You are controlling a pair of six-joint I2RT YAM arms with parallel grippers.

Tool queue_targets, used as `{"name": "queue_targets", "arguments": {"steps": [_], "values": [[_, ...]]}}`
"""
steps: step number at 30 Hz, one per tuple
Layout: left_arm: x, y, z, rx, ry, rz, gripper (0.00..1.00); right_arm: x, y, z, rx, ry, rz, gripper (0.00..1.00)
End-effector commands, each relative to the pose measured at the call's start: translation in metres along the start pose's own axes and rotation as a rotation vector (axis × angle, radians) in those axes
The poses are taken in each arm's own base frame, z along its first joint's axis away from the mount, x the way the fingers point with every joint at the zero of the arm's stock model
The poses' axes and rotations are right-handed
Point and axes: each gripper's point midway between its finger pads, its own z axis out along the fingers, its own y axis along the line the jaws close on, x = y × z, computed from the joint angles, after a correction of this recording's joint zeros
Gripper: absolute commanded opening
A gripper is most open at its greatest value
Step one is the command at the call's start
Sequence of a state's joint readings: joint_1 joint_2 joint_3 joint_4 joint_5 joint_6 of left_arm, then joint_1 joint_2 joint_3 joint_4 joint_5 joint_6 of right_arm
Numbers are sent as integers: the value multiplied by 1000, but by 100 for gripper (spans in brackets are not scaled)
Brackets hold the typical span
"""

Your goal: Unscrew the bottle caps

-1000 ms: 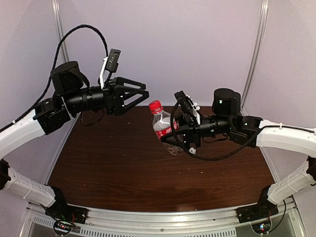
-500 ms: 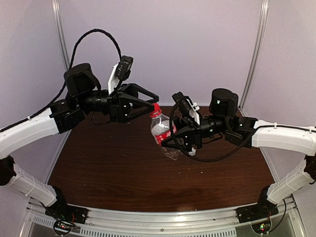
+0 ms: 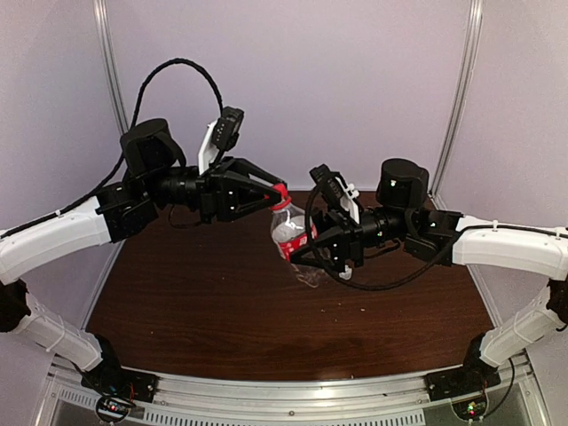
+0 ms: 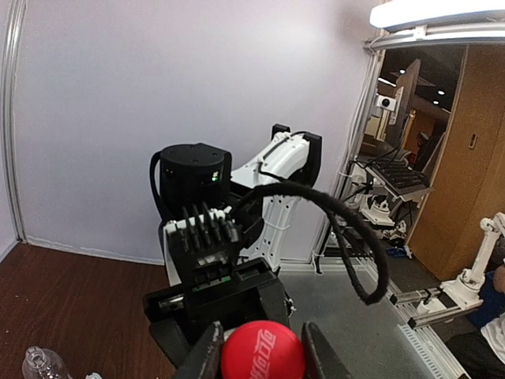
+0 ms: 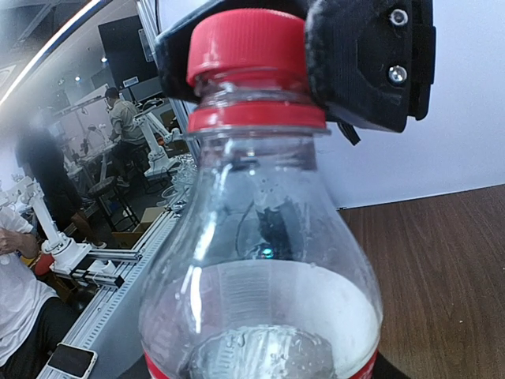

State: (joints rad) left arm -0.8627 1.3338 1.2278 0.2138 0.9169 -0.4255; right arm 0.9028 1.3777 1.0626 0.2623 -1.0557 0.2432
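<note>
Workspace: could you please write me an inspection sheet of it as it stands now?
Surface: dark brown wood-grain table.
Job's things: labelled bottle held tilted above the table, red cap on; second clear bottle beneath it, cap not made out.
Clutter: nothing seen.
Claws: left claw closed on the red cap, a finger on each side; right claw grips the labelled bottle's body.
Cables: black cable loops above the left arm; second cable hangs under the right wrist.
Surroundings: white walls, metal frame posts; people beyond.

Red cap (image 4: 262, 351) cut by btm edge (left wrist), bottle (image 5: 260, 300) base out of frame
</note>
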Motion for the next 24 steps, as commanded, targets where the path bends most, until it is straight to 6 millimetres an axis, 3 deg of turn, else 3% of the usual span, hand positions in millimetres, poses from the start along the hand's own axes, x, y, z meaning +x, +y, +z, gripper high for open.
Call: {"name": "queue_targets", "arguments": {"steps": [1,7,14,19,24], "values": [[-6,3,-2,-20,-26,27,28,-16,-1,-1,21,-35,-33,36],[-15,38,-13,-279,-57,-56,14,-14,-36,-10,254,-13,-28,36],[-18,73,-32,-625,-109,-198,11,-20,-82,-36,582,-33,-44,36],[-15,85,-33,-735,-96,-238,12,-21,-90,-42,649,-40,-42,35],[-17,83,-29,-711,-98,-228,24,-17,-86,-41,632,-28,-46,35]]}}
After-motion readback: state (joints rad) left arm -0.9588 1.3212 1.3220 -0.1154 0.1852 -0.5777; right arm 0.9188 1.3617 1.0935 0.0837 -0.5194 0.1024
